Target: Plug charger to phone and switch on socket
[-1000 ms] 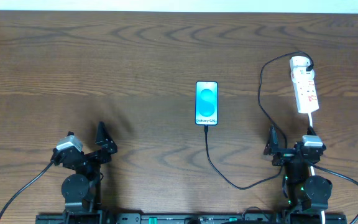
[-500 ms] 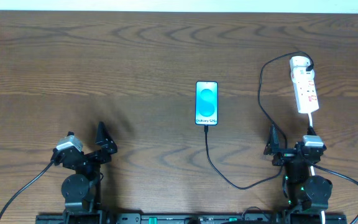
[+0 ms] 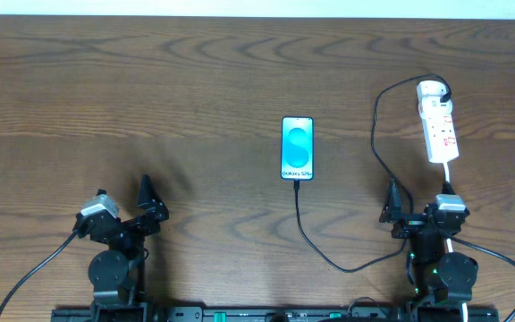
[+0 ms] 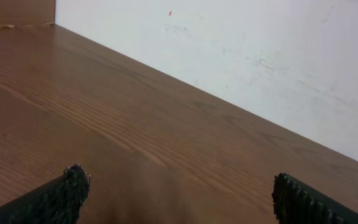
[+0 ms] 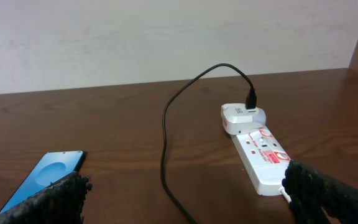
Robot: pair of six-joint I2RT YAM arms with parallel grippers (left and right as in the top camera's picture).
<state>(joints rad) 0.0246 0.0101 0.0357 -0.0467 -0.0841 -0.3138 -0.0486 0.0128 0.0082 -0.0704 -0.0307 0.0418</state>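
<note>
The phone (image 3: 298,148) lies flat at the table's middle, its blue-teal screen lit; it also shows in the right wrist view (image 5: 45,173). The black charger cable (image 3: 316,246) runs from the phone's near edge in a loop to the white socket strip (image 3: 438,122) at the right, where its black plug sits in a white adapter at the far end (image 5: 251,99). The strip shows in the right wrist view (image 5: 260,155). My left gripper (image 4: 179,193) is open and empty at the near left. My right gripper (image 5: 185,196) is open and empty, near the strip's near end.
A white wall runs along the table's far edge (image 4: 229,50). The strip's white cord (image 3: 450,179) runs toward my right arm's base. Both arm bases stand at the near edge, with black cables trailing from them.
</note>
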